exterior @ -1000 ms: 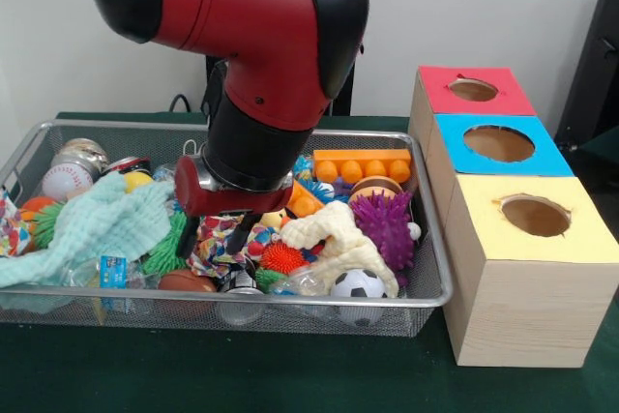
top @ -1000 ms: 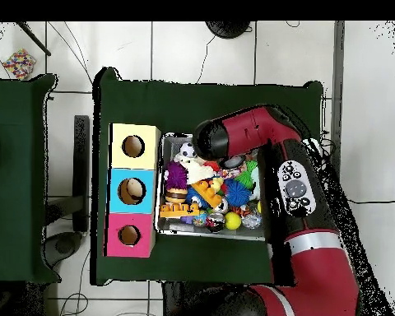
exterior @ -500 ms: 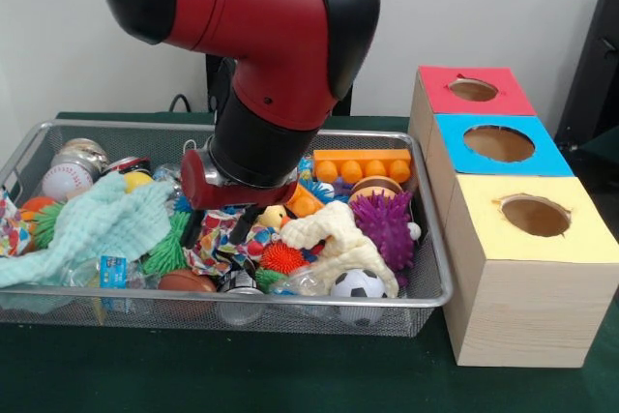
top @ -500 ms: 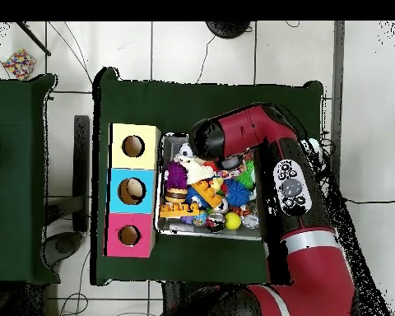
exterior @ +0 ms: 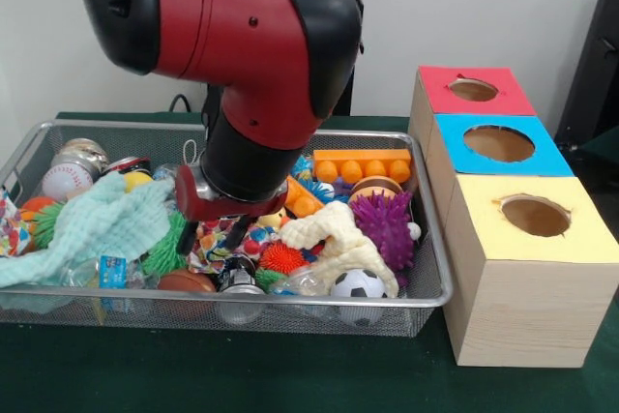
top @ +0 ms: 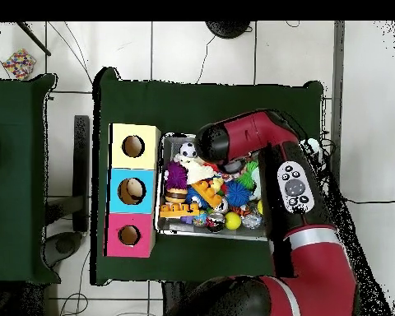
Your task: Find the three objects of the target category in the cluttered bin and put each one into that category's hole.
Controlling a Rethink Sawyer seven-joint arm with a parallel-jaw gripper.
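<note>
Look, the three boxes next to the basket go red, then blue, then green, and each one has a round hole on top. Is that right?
Almost. The front view shows the third box has a yellow top, not green. The rest holds: the red box and blue box sit in a row with it beside the wire basket, and each has a round hole on top.

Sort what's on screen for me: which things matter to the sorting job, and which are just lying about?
Job: gripper; wire bin; toys in it, such as soccer ball and purple spiky ball; red, blue, yellow holes.

Lying about: patterned object on the floor.
</note>
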